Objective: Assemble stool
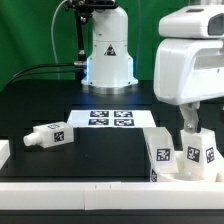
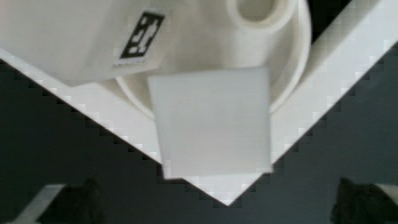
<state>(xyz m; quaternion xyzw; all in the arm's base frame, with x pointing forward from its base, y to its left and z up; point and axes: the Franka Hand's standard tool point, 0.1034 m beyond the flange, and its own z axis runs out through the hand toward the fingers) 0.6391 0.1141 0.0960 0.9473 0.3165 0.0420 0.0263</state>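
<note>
Inspection of the exterior view: the gripper [image 1: 190,128] hangs at the right of the frame, directly over a cluster of white tagged stool parts [image 1: 178,156] in the lower right corner. In this view we can separate seat from legs within that cluster. One loose leg [image 1: 50,135] lies on its side at the left of the frame, well apart from the cluster. The marker board [image 1: 110,118] lies flat on the black table [image 1: 100,155] at centre, in front of the robot base [image 1: 108,60].

Wrist view: we see the seat disc [image 2: 134,97] set against a white corner wall [image 2: 54,85], with a leg standing upright in it and a tagged part [image 2: 146,35] beside that leg. The dark fingertips [image 2: 71,200] stand wide apart, one on either side of the corner's tip, touching nothing. We record the claw as spread and empty.
</note>
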